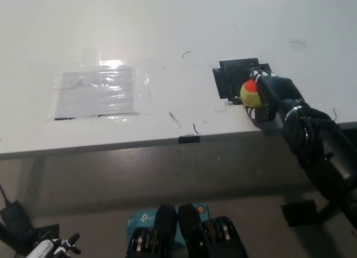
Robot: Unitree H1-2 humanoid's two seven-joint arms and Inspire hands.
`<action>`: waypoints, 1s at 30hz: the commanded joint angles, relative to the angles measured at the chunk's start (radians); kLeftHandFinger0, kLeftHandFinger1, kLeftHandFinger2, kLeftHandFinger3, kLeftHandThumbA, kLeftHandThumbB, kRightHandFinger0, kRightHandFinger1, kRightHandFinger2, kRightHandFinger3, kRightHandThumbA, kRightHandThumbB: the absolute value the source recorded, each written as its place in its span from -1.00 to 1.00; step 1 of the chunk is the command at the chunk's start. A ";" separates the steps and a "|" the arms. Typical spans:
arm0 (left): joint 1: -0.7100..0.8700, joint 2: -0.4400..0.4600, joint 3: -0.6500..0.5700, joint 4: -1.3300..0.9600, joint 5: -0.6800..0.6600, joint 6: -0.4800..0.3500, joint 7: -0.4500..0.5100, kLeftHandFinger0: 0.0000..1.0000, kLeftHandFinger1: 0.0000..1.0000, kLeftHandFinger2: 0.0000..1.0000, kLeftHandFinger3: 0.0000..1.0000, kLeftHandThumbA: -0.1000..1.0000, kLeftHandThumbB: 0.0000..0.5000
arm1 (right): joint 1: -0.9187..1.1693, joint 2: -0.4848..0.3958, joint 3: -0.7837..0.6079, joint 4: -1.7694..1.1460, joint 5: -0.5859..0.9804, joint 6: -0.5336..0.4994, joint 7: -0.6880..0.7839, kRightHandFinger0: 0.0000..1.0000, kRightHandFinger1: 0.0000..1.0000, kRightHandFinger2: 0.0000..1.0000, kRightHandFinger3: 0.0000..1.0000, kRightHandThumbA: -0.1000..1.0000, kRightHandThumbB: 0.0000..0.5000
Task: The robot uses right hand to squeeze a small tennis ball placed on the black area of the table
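A small yellow and orange tennis ball (250, 93) sits low over the right part of the black area (230, 80) on the white table (167, 34). My black right hand (271, 96) wraps it from the right and covers part of it, opening around the ball. Whether the ball touches the table I cannot tell. At the bottom left corner only a sliver of my white left hand (53, 247) shows, far below the table edge.
A patch of clear shiny tape (99, 93) lies at the table's left middle. A small black tab (188, 138) sits on the front edge. Below the edge are a dark floor, a teal box (136, 219) and a black object (17, 219) at the lower left.
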 commanded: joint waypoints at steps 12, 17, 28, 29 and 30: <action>-0.015 0.030 0.011 -0.026 -0.002 0.007 -0.014 -0.50 -0.59 -0.14 0.08 1.00 0.95 | -0.007 -0.026 0.009 -0.122 -0.057 0.070 0.048 1.00 1.00 1.00 1.00 0.12 1.00; -0.010 0.031 0.014 -0.022 -0.007 -0.005 -0.012 -0.58 -0.65 -0.21 -0.01 1.00 0.97 | -0.012 -0.025 -0.004 -0.167 -0.042 0.080 0.076 1.00 1.00 1.00 1.00 0.26 1.00; -0.001 0.027 0.011 -0.027 -0.003 -0.006 -0.007 -0.51 -0.59 -0.12 0.04 1.00 0.99 | 0.015 -0.046 -0.006 -0.193 -0.071 0.096 0.065 1.00 1.00 1.00 1.00 0.93 1.00; -0.001 0.026 0.011 -0.035 -0.002 0.007 -0.010 -0.51 -0.59 -0.12 0.04 1.00 1.00 | 0.017 -0.045 -0.006 -0.191 -0.076 0.100 0.058 1.00 1.00 1.00 1.00 0.98 1.00; -0.004 0.027 0.011 -0.032 -0.003 0.002 -0.010 -0.51 -0.58 -0.11 0.04 1.00 0.97 | 0.021 -0.045 -0.005 -0.192 -0.086 0.103 0.045 1.00 1.00 1.00 1.00 1.00 1.00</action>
